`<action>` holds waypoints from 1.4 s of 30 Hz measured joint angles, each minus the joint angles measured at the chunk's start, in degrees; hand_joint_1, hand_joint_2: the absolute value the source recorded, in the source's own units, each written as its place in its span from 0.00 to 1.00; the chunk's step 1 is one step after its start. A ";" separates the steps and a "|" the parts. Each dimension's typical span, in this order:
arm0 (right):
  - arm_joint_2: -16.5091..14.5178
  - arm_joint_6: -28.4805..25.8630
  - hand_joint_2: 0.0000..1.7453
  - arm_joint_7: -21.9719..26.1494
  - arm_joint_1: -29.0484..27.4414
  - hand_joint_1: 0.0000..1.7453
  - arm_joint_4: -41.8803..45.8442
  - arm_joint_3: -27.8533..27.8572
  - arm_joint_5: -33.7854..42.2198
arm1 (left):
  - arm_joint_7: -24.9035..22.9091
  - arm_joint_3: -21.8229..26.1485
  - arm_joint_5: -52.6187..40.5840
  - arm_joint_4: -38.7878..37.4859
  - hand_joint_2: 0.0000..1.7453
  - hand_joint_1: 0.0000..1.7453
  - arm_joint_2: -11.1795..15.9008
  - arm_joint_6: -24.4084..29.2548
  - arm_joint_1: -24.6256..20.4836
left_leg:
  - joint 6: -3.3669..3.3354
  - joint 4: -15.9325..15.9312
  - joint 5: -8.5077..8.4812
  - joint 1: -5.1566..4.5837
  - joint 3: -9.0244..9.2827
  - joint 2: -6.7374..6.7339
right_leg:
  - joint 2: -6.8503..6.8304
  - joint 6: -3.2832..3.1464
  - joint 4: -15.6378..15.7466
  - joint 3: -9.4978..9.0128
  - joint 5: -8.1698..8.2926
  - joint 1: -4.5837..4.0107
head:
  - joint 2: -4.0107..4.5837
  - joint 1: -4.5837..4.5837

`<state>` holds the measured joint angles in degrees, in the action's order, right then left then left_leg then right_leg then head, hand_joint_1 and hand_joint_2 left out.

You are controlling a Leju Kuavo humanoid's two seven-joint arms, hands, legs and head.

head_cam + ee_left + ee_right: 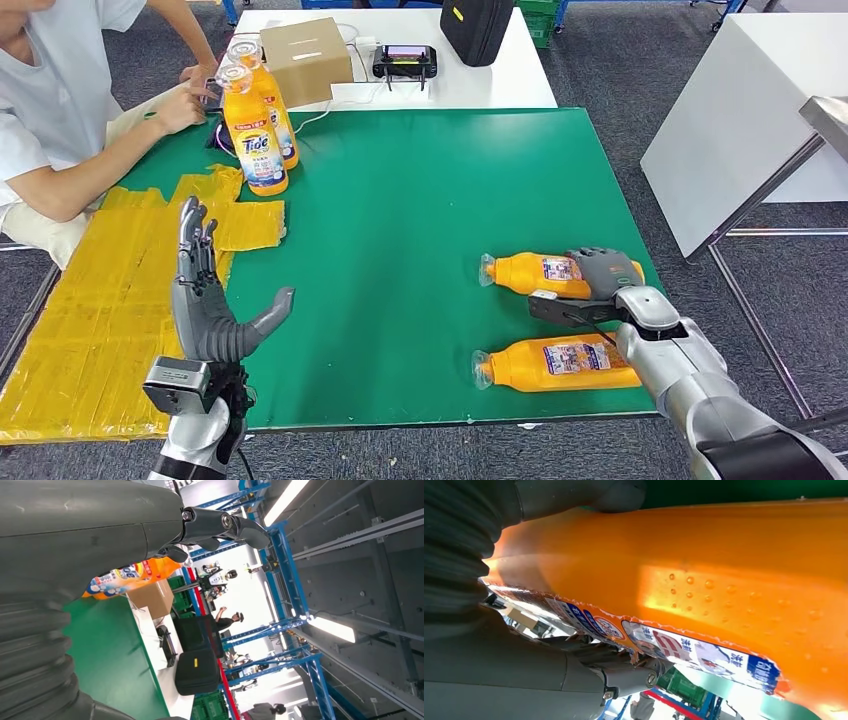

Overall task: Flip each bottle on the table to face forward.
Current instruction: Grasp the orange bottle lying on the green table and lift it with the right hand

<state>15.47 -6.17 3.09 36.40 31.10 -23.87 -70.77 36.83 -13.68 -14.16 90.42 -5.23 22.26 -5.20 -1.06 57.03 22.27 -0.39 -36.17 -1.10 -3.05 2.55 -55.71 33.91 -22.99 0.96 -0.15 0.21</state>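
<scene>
The farther lying bottle (535, 274) is gripped at its base end by the right hand (600, 285) on the green counter (400, 250) (the nearer lying bottle (555, 362) is just beside the forearm). The left hand (215, 310) is held upright, fingers spread, holding nothing. Two upright bottles (258, 125) are stood at the far left.

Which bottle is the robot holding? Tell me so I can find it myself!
Look at the green table, on the side near the robot's right arm, where two orange bottles lie flat. The held bottle is the farther one, with the right hand wrapped around it; the nearer bottle lies untouched.
</scene>
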 joint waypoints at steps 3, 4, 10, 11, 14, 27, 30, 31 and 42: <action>0.00 0.08 1.00 -0.01 0.09 0.85 -0.16 0.00 0.00 | 0.00 0.00 0.08 -0.13 1.00 0.00 -0.01 -0.01 -0.02 | 0.00 0.00 0.00 0.00 0.00 0.00 | 0.00 0.00 0.00 0.00 0.00 0.00 | 0.00 0.01; 0.00 0.08 1.00 -0.01 0.09 0.86 -0.20 0.00 0.00 | 0.00 0.00 0.12 -0.19 1.00 0.00 -0.01 -0.01 -0.02 | 0.00 0.00 0.00 0.00 0.00 0.00 | 0.00 0.00 0.00 0.00 0.00 0.00 | 0.00 0.01; -0.03 0.22 1.00 0.12 0.30 0.99 -0.46 0.00 0.32 | 0.00 0.00 0.23 -0.33 1.00 0.00 -0.01 -0.03 -0.07 | 0.00 0.00 0.00 0.00 0.00 0.00 | 0.00 0.00 0.00 0.00 0.00 0.00 | 0.00 0.01; -0.04 0.25 1.00 0.35 0.33 1.00 -0.49 0.00 0.75 | 0.00 0.00 0.27 -0.37 1.00 0.00 -0.01 -0.05 -0.10 | 0.00 0.00 0.00 0.00 0.00 0.00 | 0.00 0.00 0.00 -0.01 0.00 0.00 | 0.00 0.01; -0.16 -0.66 1.00 1.32 0.36 1.00 -0.45 0.03 2.53 | 0.00 0.00 0.31 -0.46 1.00 0.00 -0.01 -0.09 -0.21 | 0.00 0.00 0.00 0.00 0.00 0.00 | 0.00 0.00 0.00 -0.02 0.00 0.00 | 0.00 0.01; -11.55 -28.10 1.00 5.12 -13.62 1.00 31.24 8.58 20.90 | -16.02 -5.57 -6.83 -3.68 1.00 0.00 0.74 -17.94 -4.35 | 0.05 -0.02 -0.03 0.12 -0.17 0.06 | -0.14 -0.06 -0.03 0.16 -0.06 -0.14 | 0.00 0.00; -14.25 -29.92 1.00 7.03 -15.99 1.00 36.70 10.23 24.29 | -18.10 -8.17 -5.96 -5.58 1.00 0.00 1.44 -22.23 -6.15 | 0.05 -0.02 -0.02 0.09 -0.18 0.03 | -0.12 -0.06 -0.02 0.16 -0.05 -0.10 | 0.00 0.03; -15.04 -30.15 1.00 7.50 -16.75 1.00 38.10 10.48 24.90 | -18.93 -8.89 -5.50 -6.27 1.00 0.00 1.79 -23.57 -6.81 | 0.04 -0.02 -0.02 0.07 -0.18 0.02 | -0.12 -0.05 -0.02 0.16 -0.05 -0.08 | 0.00 0.03; -20.09 -27.69 1.00 11.38 -20.38 1.00 44.69 10.49 33.30 | -21.51 -12.24 -1.21 -11.52 1.00 0.00 3.70 -28.93 -11.10 | 0.04 -0.02 -0.02 0.07 -0.17 0.01 | -0.10 -0.04 -0.02 0.18 -0.04 -0.08 | 0.00 0.01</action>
<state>-4.62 -33.86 14.47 16.02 75.78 -13.38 -37.48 15.32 -25.92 -15.37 78.90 -1.54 -6.67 -16.30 -1.02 57.01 22.25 -0.32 -36.35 -1.09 -3.14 2.51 -55.74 34.09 -23.02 0.88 -0.15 0.22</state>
